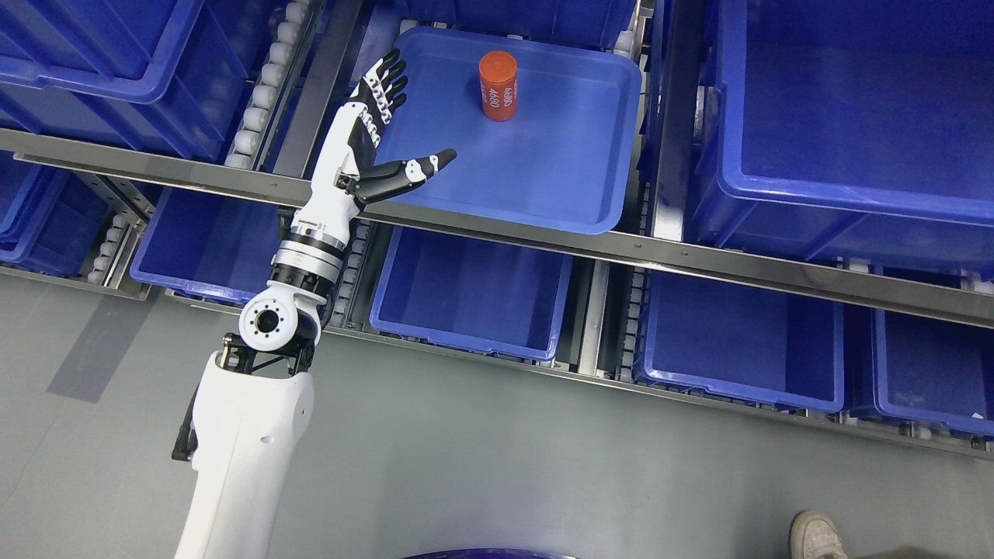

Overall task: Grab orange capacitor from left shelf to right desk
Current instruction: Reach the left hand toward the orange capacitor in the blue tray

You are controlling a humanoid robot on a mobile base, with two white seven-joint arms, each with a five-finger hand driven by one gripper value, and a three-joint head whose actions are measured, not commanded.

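Note:
An orange cylindrical capacitor [498, 85] stands upright near the back of a shallow blue tray [575, 194] on the upper shelf level. My left hand [404, 132] reaches up over the tray's left rim. It is open, with the fingers [386, 78] stretched toward the back and the thumb [415, 168] pointing right. It holds nothing. The capacitor stands apart from the hand, to its right and a little farther back. The right arm does not show.
Deep blue bins [846, 132] fill the shelf to the right and upper left [109, 70]. More blue bins [474, 291] sit on the lower level behind a steel rail [699, 260]. Grey floor lies below. A person's white shoe [817, 536] shows at the bottom right.

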